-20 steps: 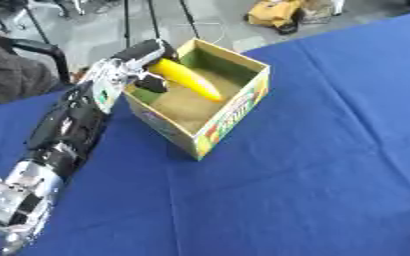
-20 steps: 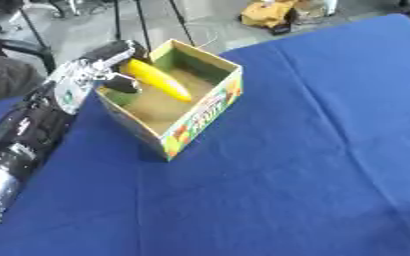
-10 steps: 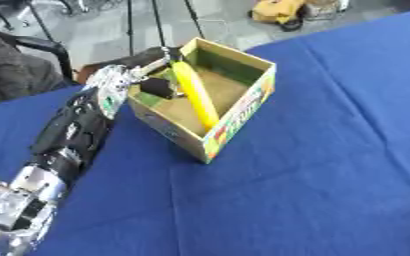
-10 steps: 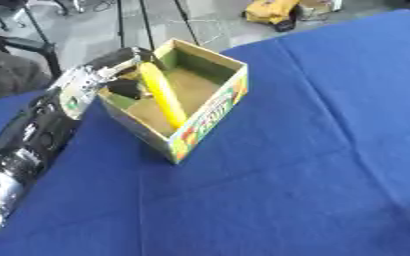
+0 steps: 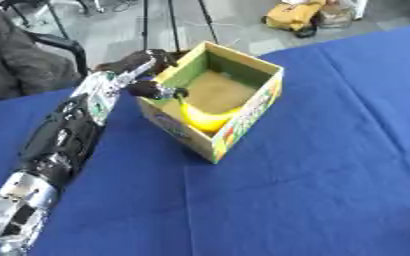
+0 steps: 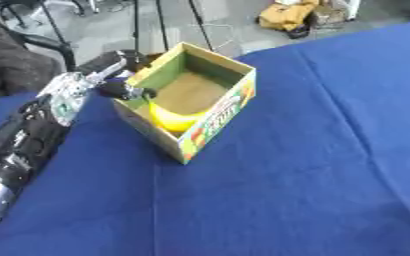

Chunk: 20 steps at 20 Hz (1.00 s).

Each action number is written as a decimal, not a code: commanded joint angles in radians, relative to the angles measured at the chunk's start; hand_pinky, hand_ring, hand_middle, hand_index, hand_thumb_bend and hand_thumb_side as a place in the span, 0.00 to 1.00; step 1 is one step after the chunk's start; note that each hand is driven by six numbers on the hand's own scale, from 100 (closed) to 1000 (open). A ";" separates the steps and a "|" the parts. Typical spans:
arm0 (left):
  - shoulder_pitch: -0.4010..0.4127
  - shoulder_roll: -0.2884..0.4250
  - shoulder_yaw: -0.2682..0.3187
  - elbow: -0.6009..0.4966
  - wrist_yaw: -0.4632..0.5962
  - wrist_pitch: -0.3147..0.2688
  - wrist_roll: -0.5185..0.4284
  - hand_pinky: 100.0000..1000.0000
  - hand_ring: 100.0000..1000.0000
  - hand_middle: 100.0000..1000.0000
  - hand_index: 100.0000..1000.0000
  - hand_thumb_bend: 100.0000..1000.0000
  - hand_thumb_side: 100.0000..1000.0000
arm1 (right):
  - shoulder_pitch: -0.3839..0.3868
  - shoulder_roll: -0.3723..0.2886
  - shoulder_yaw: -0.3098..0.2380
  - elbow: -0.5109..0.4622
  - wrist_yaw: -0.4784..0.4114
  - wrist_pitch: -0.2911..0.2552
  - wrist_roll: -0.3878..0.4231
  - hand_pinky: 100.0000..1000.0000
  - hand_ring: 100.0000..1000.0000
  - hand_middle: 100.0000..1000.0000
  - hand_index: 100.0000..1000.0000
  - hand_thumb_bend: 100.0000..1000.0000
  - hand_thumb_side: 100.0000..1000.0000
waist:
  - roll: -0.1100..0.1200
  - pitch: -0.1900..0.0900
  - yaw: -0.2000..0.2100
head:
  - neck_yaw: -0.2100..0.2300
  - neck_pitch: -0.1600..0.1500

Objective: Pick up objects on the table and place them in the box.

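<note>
Left eye view: the banana [image 5: 201, 116] lies inside the box [image 5: 243, 112], down against its near wall. The left hand [image 5: 138, 75] sits at the box's left rim with relaxed fingers that grasp nothing — the fruit looks released. Judging from this, the placing is done and no other loose object shows on the blue table [image 5: 331, 175].

Right eye view: the same blue cloth runs to every edge but the far one. Beyond it is a grey floor with black stand legs [image 6: 138, 22] and a yellow bag [image 6: 283, 17] — the right hand shows nowhere
</note>
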 commanded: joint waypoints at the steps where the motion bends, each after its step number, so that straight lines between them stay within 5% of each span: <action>1: -0.007 0.056 0.014 0.005 -0.012 0.032 0.026 0.86 0.85 0.80 0.82 0.79 0.92 | 0.000 -0.011 -0.007 -0.007 -0.002 -0.001 0.000 0.53 0.67 0.64 0.69 0.00 0.88 | -0.014 -0.025 0.007 | -0.002 0.004; 7: 0.010 0.064 0.021 -0.011 0.017 0.047 0.081 0.84 0.82 0.78 0.81 0.68 0.92 | 0.006 -0.009 -0.009 -0.004 -0.004 -0.001 -0.001 0.53 0.67 0.64 0.69 0.00 0.88 | -0.026 -0.030 0.031 | -0.004 0.009; 11: 0.058 0.082 0.027 -0.095 0.165 0.019 0.108 0.83 0.80 0.75 0.80 0.59 0.87 | 0.021 -0.005 -0.017 0.000 -0.005 -0.002 -0.008 0.53 0.67 0.64 0.69 0.00 0.88 | -0.041 -0.037 0.080 | -0.015 0.019; 20: 0.396 0.142 0.074 -0.615 0.666 0.044 0.114 0.80 0.78 0.72 0.77 0.48 0.79 | 0.054 0.008 -0.034 -0.004 -0.005 -0.007 -0.025 0.53 0.66 0.64 0.69 0.00 0.88 | -0.078 -0.048 0.234 | -0.060 0.039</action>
